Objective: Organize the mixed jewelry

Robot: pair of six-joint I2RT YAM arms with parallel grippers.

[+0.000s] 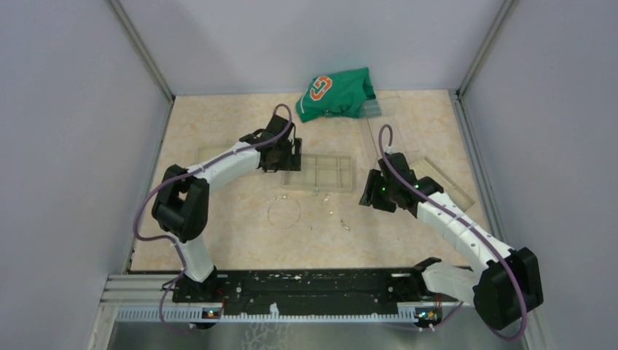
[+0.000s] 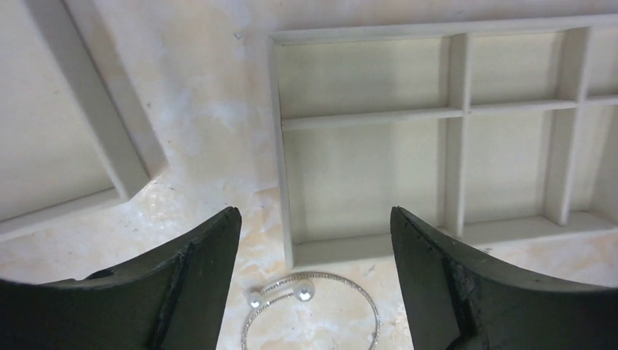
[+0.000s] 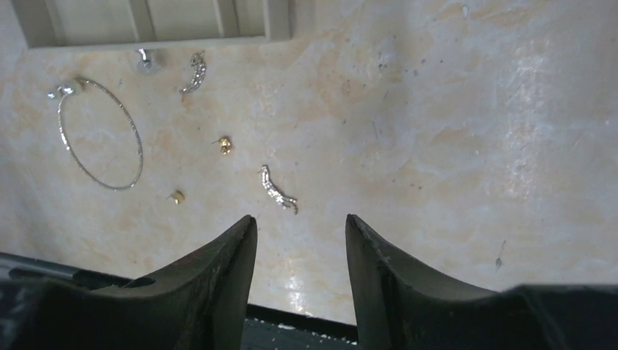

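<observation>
The mixed jewelry lies loose on the beige table, in front of the pale compartmented box (image 1: 325, 172). A large thin silvery hoop (image 1: 283, 211) with two ball ends shows in the left wrist view (image 2: 315, 308) and the right wrist view (image 3: 100, 135). Small pieces lie to its right: a curved silver piece (image 3: 194, 73), a stud (image 3: 146, 58), two gold bits (image 3: 225, 144), and a sparkly silver strip (image 3: 278, 189). My left gripper (image 1: 280, 162) (image 2: 315, 215) is open and empty over the box's left near corner. My right gripper (image 1: 369, 193) (image 3: 300, 219) is open and empty just right of the pieces.
A green cloth with an orange logo (image 1: 337, 93) lies at the back. A pale flat lid or tray (image 1: 440, 179) sits under the right arm, and another one (image 2: 73, 117) lies left of the box. Grey walls enclose the table.
</observation>
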